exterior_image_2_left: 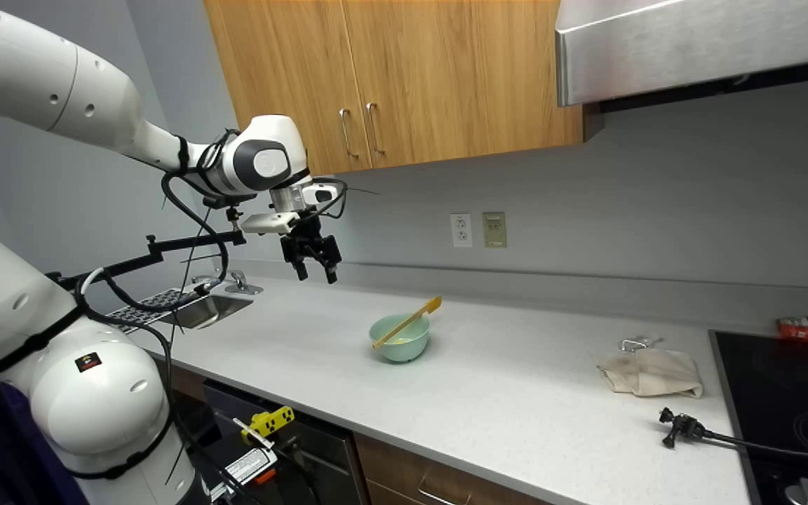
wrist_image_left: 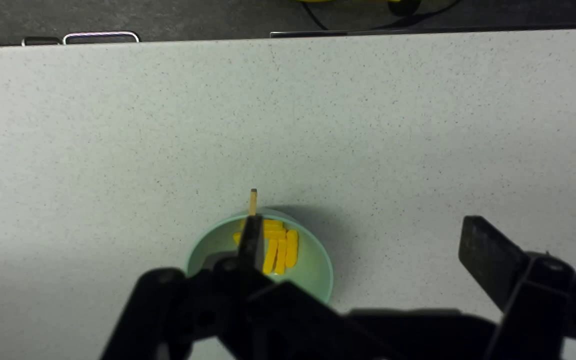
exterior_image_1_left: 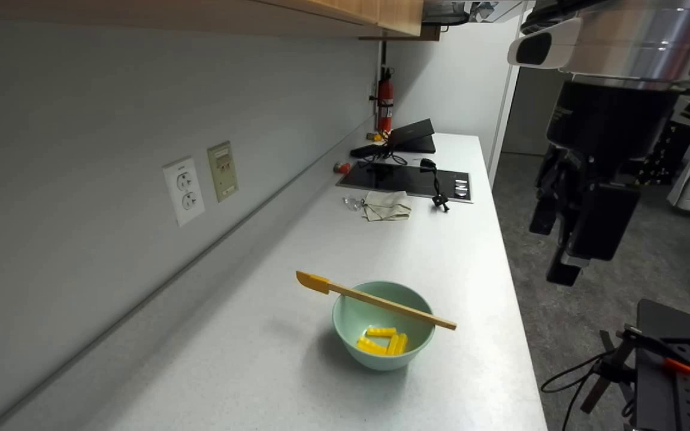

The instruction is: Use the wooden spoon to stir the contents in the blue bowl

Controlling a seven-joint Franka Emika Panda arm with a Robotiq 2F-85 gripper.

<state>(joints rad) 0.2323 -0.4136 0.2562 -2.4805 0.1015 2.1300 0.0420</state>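
Note:
The pale teal bowl (exterior_image_1_left: 381, 362) stands on the white counter in both exterior views (exterior_image_2_left: 409, 351). The wooden spoon (exterior_image_1_left: 384, 303) lies across its rim, with its yellow-orange end toward the wall and its handle end past the rim on the counter-edge side (exterior_image_2_left: 404, 326). Several yellow pieces (exterior_image_1_left: 371, 345) lie in the bowl, also in the wrist view (wrist_image_left: 281, 250). My gripper (exterior_image_2_left: 317, 273) is open and empty, high above the counter, apart from bowl and spoon. In the wrist view my gripper (wrist_image_left: 364, 225) has wide-apart fingers; one hides part of the bowl (wrist_image_left: 320, 270) and most of the spoon (wrist_image_left: 253, 201).
A folded cloth (exterior_image_1_left: 387, 205), a black cable mount (exterior_image_2_left: 683, 426) and a cooktop (exterior_image_2_left: 797, 393) are farther along the counter. A sink (exterior_image_2_left: 214, 308) is at the opposite end. Wall cupboards (exterior_image_2_left: 404, 77) hang above. The counter's front edge (wrist_image_left: 208, 42) shows in the wrist view.

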